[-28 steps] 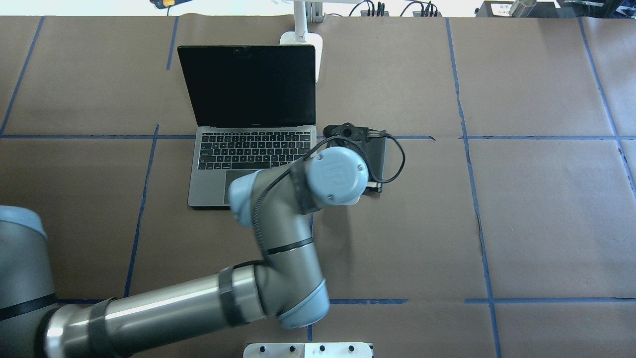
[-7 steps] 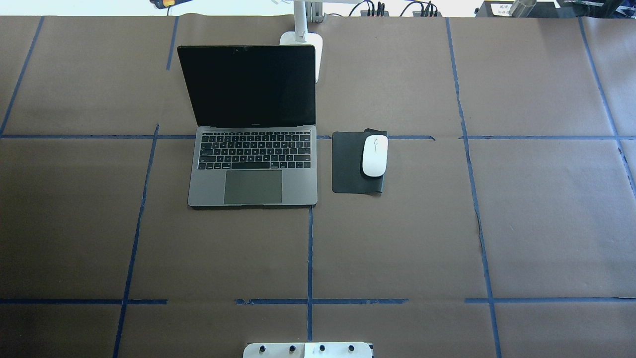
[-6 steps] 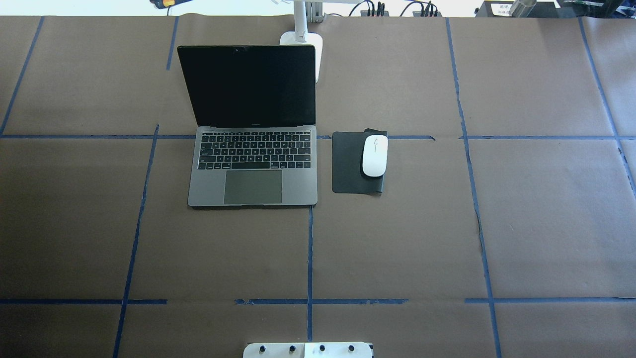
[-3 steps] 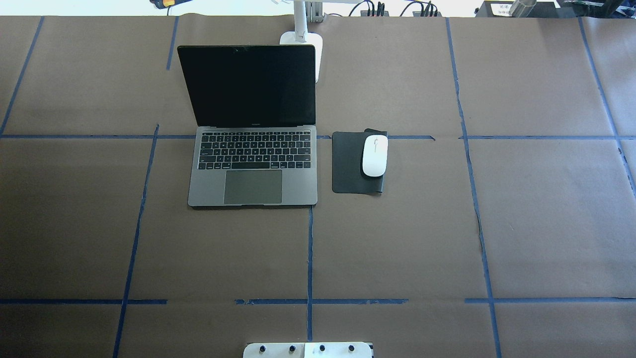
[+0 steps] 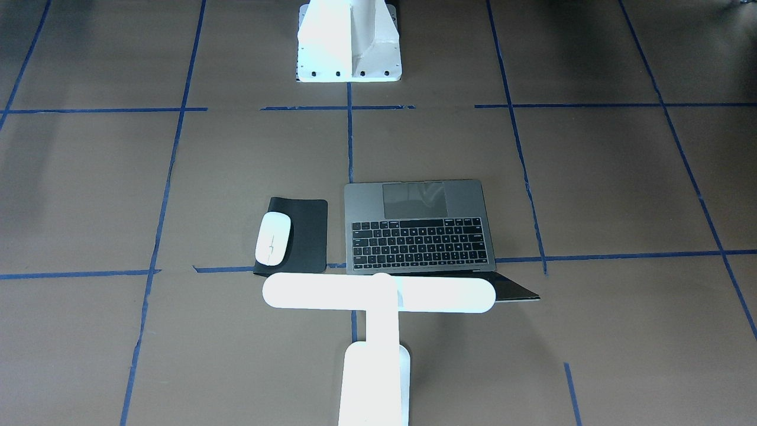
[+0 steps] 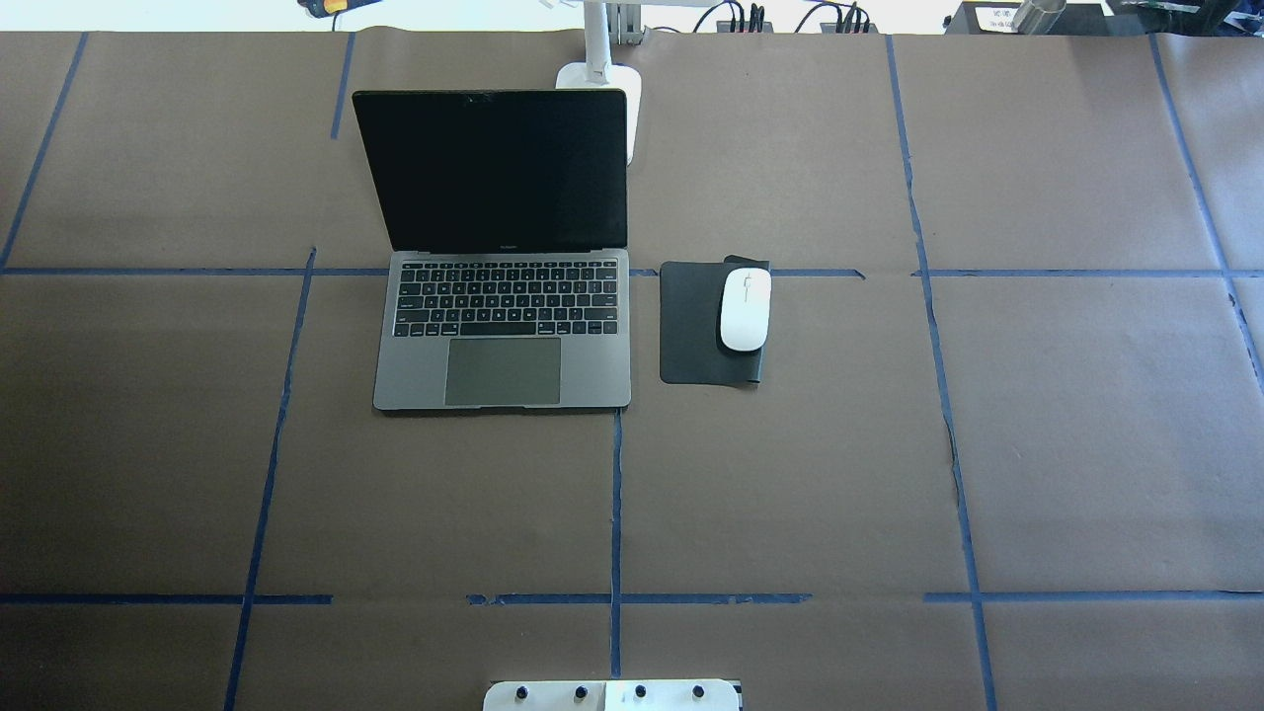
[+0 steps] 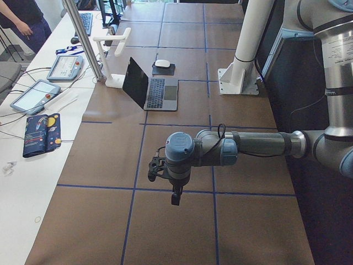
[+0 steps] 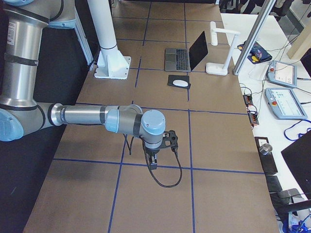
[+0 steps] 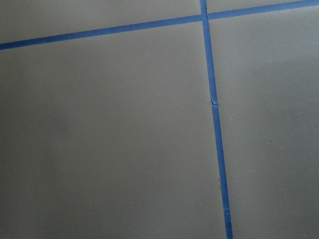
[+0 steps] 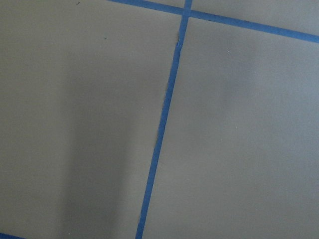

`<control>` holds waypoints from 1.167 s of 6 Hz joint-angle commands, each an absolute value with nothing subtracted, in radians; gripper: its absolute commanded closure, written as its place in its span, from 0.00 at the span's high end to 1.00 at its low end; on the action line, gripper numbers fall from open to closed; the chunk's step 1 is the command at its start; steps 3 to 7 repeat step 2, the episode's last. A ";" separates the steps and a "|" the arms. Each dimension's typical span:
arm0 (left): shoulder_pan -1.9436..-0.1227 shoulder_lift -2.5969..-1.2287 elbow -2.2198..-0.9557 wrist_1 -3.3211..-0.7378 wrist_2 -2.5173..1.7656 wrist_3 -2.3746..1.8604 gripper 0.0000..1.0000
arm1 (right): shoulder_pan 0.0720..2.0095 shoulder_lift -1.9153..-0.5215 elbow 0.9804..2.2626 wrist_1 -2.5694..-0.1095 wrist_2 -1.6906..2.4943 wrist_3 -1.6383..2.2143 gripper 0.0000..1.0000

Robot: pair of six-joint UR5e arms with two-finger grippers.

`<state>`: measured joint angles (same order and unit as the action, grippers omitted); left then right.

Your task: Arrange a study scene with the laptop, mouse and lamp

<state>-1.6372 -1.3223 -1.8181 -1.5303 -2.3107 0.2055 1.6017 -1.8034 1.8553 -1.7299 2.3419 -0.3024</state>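
The open laptop (image 6: 504,336) stands at the table's far middle, also in the front view (image 5: 420,234). The white mouse (image 6: 745,309) lies on the right part of a black mouse pad (image 6: 691,326), just right of the laptop. The white lamp (image 5: 378,293) stands behind the laptop, its bar head over the screen; its base (image 6: 629,109) shows overhead. My left gripper (image 7: 175,199) hangs over bare paper far from them at the table's left end. My right gripper (image 8: 152,164) hangs likewise at the right end. I cannot tell whether either is open or shut.
The white flared pedestal (image 5: 349,41) is bolted at the table's near middle edge. Blue tape lines cross the brown paper. Teach pendants (image 7: 60,66) and cables lie on the white bench beyond the far edge, and a person stands at its corner (image 7: 22,22).
The left arm, which hung over the mouse pad 4.7 s ago, has left the overhead view; the mouse now lies uncovered on the pad. Nothing has moved in the last second.
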 commanded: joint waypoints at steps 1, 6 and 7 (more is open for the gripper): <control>-1.635 -1.304 -1.822 -1.531 -2.316 0.206 1.00 | 1.566 -1.802 1.856 -1.729 2.342 -0.302 1.00; -1.635 -1.304 -1.822 -1.529 -2.316 0.206 1.00 | 1.565 -1.802 1.856 -1.729 2.342 -0.302 1.00; -1.635 -1.304 -1.822 -1.529 -2.316 0.206 1.00 | 1.565 -1.802 1.856 -1.729 2.342 -0.302 1.00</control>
